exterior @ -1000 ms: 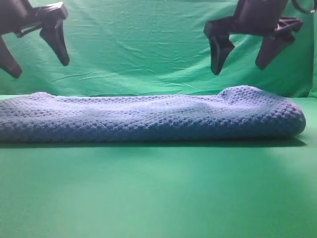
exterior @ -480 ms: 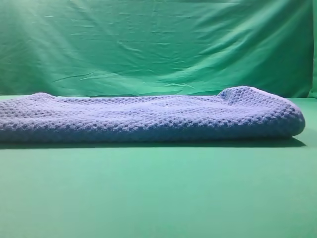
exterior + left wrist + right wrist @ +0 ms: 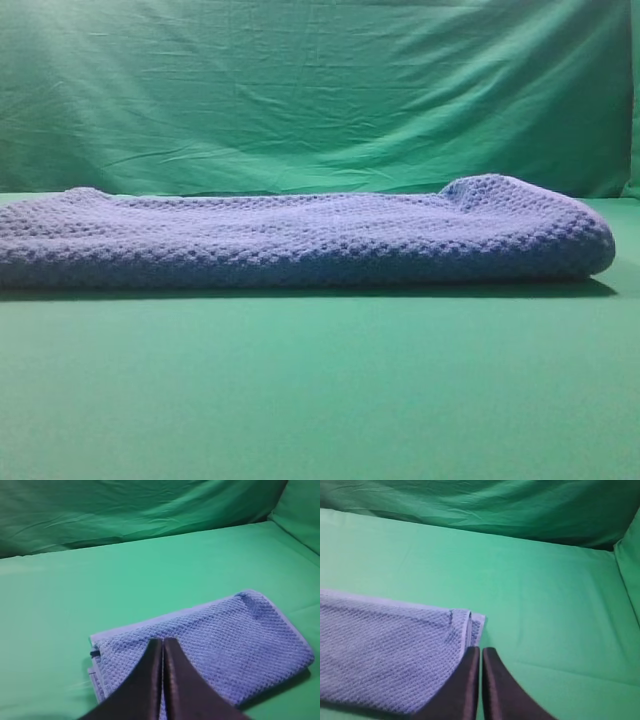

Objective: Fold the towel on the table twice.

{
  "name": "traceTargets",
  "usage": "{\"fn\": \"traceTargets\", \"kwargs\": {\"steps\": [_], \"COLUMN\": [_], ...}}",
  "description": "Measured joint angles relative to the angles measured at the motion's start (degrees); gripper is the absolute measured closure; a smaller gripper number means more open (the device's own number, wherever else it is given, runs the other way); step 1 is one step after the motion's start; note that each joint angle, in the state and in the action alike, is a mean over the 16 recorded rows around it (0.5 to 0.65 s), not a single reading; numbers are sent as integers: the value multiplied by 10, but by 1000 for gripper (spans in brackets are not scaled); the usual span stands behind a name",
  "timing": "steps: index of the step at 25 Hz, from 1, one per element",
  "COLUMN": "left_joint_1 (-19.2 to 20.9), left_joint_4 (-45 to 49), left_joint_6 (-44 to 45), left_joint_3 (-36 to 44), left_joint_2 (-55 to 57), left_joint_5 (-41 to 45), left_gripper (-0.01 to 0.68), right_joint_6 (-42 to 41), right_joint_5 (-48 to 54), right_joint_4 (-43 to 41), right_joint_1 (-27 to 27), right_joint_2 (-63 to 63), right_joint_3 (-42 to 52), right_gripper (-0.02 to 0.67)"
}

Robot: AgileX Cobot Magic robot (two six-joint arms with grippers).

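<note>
The blue-grey waffle-knit towel (image 3: 300, 238) lies folded in a long low band across the green table (image 3: 320, 390), its thick folded end at the right. Neither gripper shows in the exterior view. In the left wrist view my left gripper (image 3: 163, 642) is shut and empty, high above the folded towel (image 3: 215, 645). In the right wrist view my right gripper (image 3: 480, 651) is shut and empty, above the table just off the towel's corner (image 3: 385, 655).
A wrinkled green cloth backdrop (image 3: 320, 90) hangs behind the table and also shows at the top of the wrist views (image 3: 125, 505). Bare green table lies in front of the towel and around it.
One second ago both grippers hung open above the towel's ends in the exterior view. They have since lifted out of that view. The towel has not moved.
</note>
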Motion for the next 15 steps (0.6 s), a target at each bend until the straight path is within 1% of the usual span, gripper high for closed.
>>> {"fn": "traceTargets", "kwargs": {"steps": [8,15], "left_joint_1": [0,0], "left_joint_4": [-3,-10], "left_joint_6": [25,27], "left_joint_3": [114,193], "left_joint_2": [-190,-332], "left_joint_5": [9,12], "left_gripper": [673,673], "right_joint_6": [-60,-88], "right_joint_5": [-28,-66], "right_joint_4": [41,67], "right_joint_1": [0,0], "right_joint_2": [-173,-302], "right_joint_3": [118,206], "right_gripper": [649,649]}}
